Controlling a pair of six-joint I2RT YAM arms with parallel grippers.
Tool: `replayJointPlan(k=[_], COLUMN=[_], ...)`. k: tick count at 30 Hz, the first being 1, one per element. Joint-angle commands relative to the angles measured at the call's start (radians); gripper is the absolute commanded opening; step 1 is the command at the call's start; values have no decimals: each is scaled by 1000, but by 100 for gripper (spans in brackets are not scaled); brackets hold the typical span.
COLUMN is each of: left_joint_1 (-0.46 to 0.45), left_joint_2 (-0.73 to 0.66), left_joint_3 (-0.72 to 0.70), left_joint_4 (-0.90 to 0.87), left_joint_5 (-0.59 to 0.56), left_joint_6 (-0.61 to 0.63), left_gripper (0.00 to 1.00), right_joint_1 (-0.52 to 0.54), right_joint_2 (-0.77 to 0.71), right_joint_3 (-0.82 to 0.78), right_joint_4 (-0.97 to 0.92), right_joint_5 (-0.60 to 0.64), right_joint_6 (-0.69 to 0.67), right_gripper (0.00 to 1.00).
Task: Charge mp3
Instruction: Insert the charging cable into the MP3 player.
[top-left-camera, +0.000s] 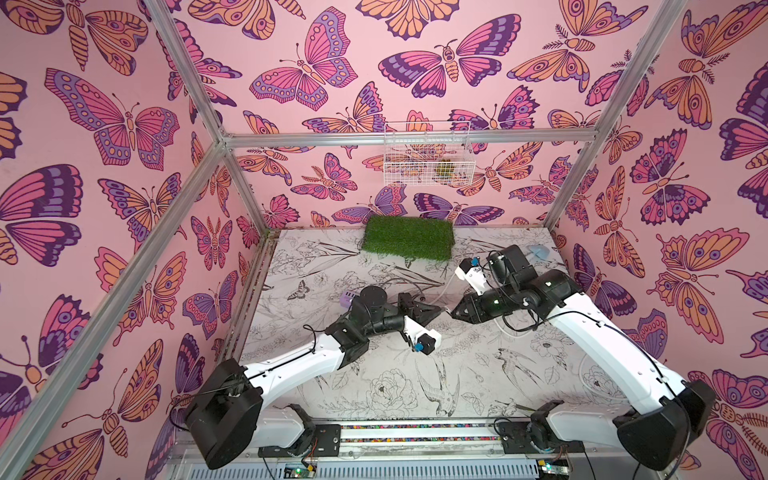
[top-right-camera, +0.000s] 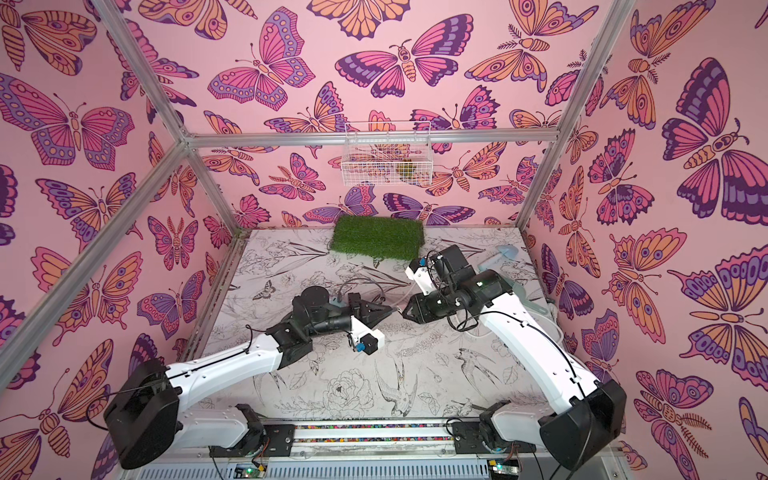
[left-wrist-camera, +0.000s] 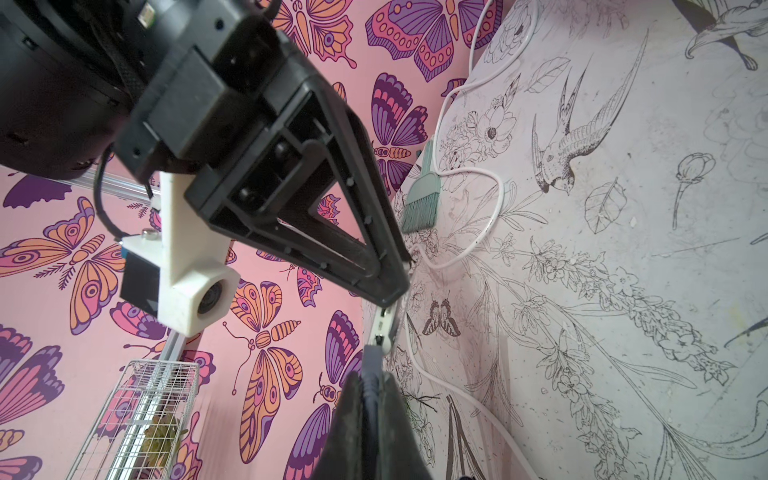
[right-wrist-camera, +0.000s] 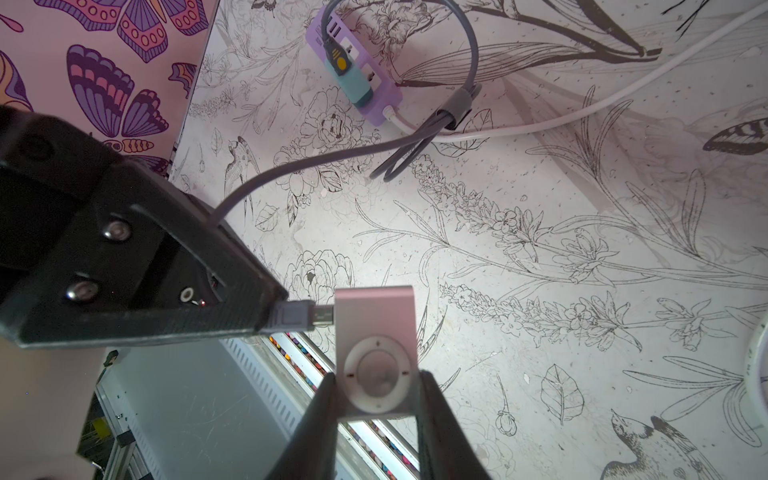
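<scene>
The small pink metal mp3 player w/ round white click wheel (right-wrist-camera: 376, 353) is gripped at its lower sides between the two black fingers of the right tool (right-wrist-camera: 376, 409), jaws part open, closed onto the player's width. The player is held above the desk (right-wrist-camera: 582, 208), approx mid-desk between both arms.

The left tool (right-wrist-camera: 266, 313) is fully closed on the grey USB cable plug (right-wrist-camera: 291, 316); only the plug's tip sticks out past the fingertips. The plug's metal end is seen touching the player's side edge, at or just inside the port; how far in cannot be told.

In both top views the two tools are seen tip to tip, left tool (top-left-camera: 441, 309) vs right tool (top-left-camera: 454, 312), over the floral-print desk (top-left-camera: 478, 374).

The grey cable (right-wrist-camera: 332, 160) is run back across the desk, bundled w/ a strap, to a teal-and-grey adapter plugged into a lilac power strip (right-wrist-camera: 388, 93) near the wall. A white lead (right-wrist-camera: 623, 99) exits the strip.

Elsewhere: a green artificial-grass mat (top-left-camera: 409, 237) at the desk's back edge, a white wire basket (top-left-camera: 427, 153) hung on the back wall, and a teal brush (left-wrist-camera: 422, 199) lying by the wall.
</scene>
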Motion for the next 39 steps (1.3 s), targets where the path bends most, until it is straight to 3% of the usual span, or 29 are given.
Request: replayJointPlan(k=[1, 17, 39], left_joint_1=[-9, -23, -46], left_joint_2=[-21, -77, -50], left_joint_3=[-12, -30, -17], left_joint_4=[-7, -67, -78], left_joint_5=[-12, -38, -52], left_joint_6=[19, 68, 83], left_gripper=[0, 0, 0], right_joint_1=[0, 0, 3], right_joint_2=[11, 33, 44], right_joint_3=[33, 78, 97], right_joint_4=[-24, -119, -127], right_joint_5=[-45, -16, -40], right_joint_6=[-6, -36, -24], right_gripper=[24, 23, 21])
